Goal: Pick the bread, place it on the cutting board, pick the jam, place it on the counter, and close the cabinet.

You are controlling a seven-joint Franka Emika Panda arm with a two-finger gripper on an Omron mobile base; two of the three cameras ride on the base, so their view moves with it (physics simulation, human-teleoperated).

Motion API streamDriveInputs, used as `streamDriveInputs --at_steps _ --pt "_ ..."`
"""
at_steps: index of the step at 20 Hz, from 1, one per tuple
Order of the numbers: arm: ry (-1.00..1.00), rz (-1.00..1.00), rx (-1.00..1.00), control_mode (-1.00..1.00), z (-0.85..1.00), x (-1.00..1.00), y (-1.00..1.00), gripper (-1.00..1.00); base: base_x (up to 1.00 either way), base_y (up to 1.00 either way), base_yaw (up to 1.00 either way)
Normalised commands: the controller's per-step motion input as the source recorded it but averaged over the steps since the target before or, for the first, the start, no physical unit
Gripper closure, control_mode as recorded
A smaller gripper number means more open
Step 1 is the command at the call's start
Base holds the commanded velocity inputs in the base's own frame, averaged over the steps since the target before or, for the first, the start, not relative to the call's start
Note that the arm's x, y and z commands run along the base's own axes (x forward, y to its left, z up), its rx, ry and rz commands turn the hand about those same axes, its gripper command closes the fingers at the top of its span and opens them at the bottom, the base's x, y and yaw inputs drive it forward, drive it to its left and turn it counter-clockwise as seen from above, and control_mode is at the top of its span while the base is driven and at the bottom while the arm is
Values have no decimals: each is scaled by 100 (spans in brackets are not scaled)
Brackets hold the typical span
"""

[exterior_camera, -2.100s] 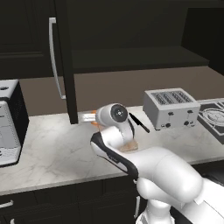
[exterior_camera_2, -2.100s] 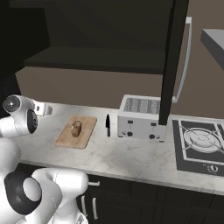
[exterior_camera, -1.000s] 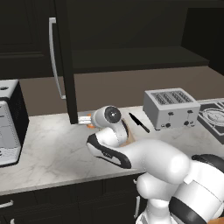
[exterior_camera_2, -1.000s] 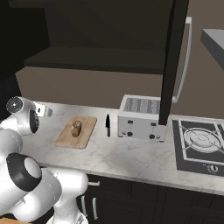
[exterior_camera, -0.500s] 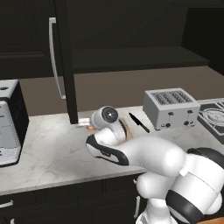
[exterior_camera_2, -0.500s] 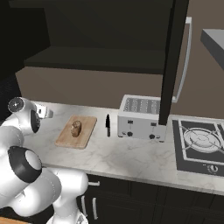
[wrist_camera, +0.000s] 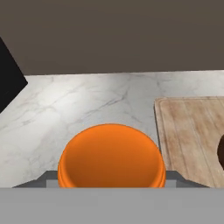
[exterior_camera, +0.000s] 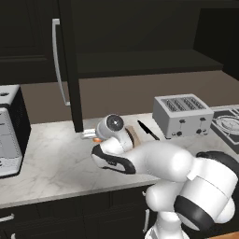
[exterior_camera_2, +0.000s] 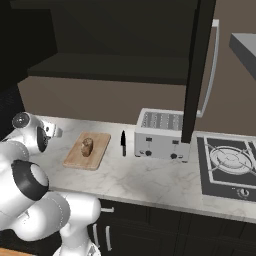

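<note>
Where marbled counter (wrist_camera: 87, 100) runs, round jam (wrist_camera: 112, 155) gleams.

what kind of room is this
A kitchen, rendered rather than real: a silver toaster and a gas hob sit on a marbled counter, with a wooden cutting board and dark wall cabinets above.

Both base cameras sat behind the arm — one left, one right — looking forward and down over the same worktop (exterior_camera: 56, 154), toaster (exterior_camera_2: 160, 132) and board (exterior_camera_2: 90, 150). The hand camera looked close — jam (wrist_camera: 111, 155) just ahead.
</note>
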Motion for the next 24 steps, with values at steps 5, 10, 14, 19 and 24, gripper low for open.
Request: streamDriveInputs --at_steps 5,10,14,19,24 --pt "0 0 -4 -100 -30 15 0 100 0 0 0" --pt "0 0 -2 -100 -23 18 0 100 0 0 0" --pt "0 0 0 -100 -18 14 0 100 0 0 0" --pt "0 0 0 -100 -20 10 0 100 0 0 0" --pt "0 0 0 -100 -17 7 0 100 0 0 0"
